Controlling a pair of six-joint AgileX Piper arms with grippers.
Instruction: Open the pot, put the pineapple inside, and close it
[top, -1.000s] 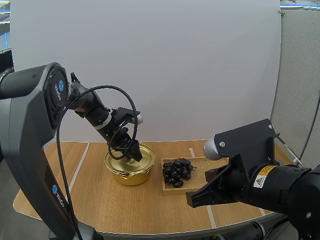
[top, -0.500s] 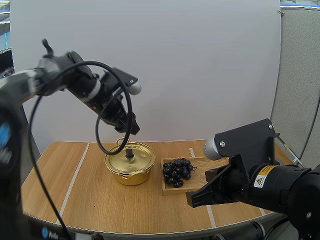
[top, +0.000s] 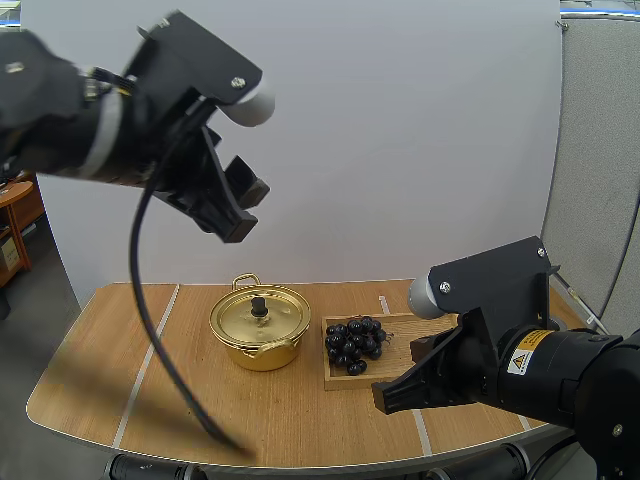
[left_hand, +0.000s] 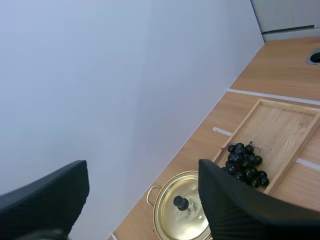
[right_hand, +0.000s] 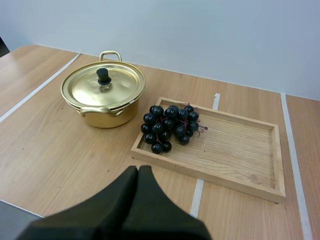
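Gold pot (top: 260, 328) stands on the desk (top: 150, 385), a little toward 9 o'clock of centre. Lid (right_hand: 102, 89) on, seated flat, black knob (right_hand: 103, 76) upright at its middle; one loop handle points to 12 o'clock in the high view. Just beside the pot at 3 o'clock is a wooden tray (right_hand: 235, 145), near the pot but apart from it. The fruit in sight is a bunch of grapes (top: 354, 343), dark, lying inside the tray at its 9 o'clock end, the end nearest the pot; the rest of the tray floor is bare wood. Left hand (top: 238, 208) hangs high in the air, well above the desk, toward 11 o'clock of the pot in the high view. It is released: its two fingers (left_hand: 50, 200) stand wide apart, ribbed inner faces turned to each other, nothing between them, with the pot seen far below through the gap. Right hand (top: 385, 398) is low at the near edge of the desk, about 5 o'clock of the tray. It is clenched on nothing, its fingers lying together as one dark wedge aimed at the tray's near rim, clear of tray, grapes and pot.
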